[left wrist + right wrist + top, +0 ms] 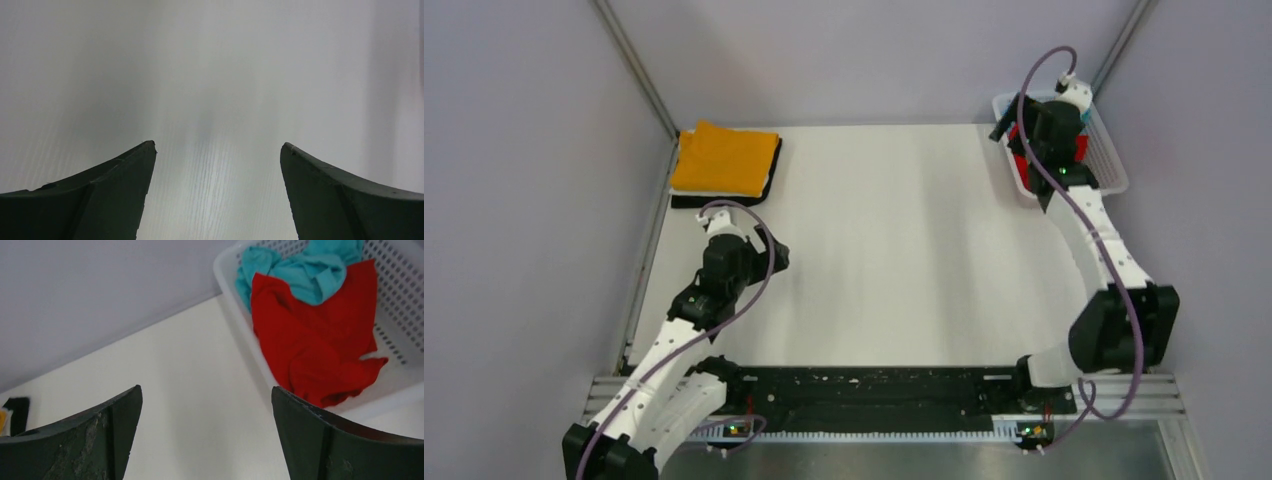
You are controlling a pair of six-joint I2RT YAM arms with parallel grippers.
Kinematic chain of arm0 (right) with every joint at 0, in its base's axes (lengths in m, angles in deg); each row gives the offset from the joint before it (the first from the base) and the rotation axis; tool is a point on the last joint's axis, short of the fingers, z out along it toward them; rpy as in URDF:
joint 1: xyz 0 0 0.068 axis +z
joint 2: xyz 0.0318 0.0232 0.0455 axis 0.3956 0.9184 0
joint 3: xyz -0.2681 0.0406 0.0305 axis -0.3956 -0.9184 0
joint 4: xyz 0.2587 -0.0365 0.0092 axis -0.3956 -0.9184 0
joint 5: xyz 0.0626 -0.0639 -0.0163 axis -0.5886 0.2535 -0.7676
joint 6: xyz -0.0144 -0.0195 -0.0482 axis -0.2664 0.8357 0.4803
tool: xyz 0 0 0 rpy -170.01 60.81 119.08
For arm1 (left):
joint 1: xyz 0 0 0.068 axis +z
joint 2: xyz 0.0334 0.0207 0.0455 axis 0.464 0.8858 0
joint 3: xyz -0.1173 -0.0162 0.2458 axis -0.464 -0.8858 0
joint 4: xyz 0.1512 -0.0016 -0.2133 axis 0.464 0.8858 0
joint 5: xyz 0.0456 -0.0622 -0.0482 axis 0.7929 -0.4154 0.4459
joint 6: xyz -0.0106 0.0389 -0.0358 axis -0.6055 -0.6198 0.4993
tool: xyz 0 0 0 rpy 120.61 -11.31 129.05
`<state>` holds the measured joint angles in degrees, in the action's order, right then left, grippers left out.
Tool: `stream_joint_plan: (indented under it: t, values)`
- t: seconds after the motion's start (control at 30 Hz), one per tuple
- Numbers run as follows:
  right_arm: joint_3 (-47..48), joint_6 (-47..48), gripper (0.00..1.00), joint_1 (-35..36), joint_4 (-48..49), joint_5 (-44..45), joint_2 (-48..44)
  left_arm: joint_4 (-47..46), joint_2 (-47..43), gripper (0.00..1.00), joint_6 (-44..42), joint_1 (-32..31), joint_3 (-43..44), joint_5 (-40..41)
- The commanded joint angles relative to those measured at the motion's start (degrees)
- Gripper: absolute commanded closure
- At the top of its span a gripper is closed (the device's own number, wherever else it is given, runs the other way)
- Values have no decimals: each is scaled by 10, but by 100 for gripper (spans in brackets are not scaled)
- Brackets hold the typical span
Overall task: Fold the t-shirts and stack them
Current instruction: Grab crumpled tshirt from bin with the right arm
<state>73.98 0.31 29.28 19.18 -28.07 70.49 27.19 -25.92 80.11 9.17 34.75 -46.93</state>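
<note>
A folded orange t-shirt [724, 158] tops a stack at the table's far left, with a white layer and a black t-shirt [720, 200] under it. A crumpled bright red t-shirt [315, 340] and a turquoise t-shirt [300, 270] lie in the white lattice basket [235, 305] at the far right. My right gripper [206, 395] is open and empty, over the table just left of the basket; in the top view it [1009, 130] hangs at the basket's left rim. My left gripper [217, 146] is open and empty over bare table, in front of the stack [772, 257].
The basket [1114, 170] stands against the right wall. Grey walls with metal posts enclose the white table [894, 250] on the left, back and right. A black rail [874, 390] runs along the near edge between the arm bases.
</note>
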Motion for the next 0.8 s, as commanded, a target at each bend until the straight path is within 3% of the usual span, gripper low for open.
stream_joint_plan:
  t: [0.0,0.2,0.5,0.6,0.77]
  values:
    - [198,39,2,-83,-41,-20,173,-28,25,1,-20,-2,32,30]
    - [376,125,3,-108,-183,12,329,-24,24,1,-33,-2,33,56]
    - [388,119,17,-152,-234,-61,411,-35,31,1,-34,-1,22,63]
    - [387,95,30,-163,-224,-75,430,-18,34,1,-32,-2,28,63]
    - [372,57,81,-187,-196,-173,431,-3,24,1,-27,-2,26,72]
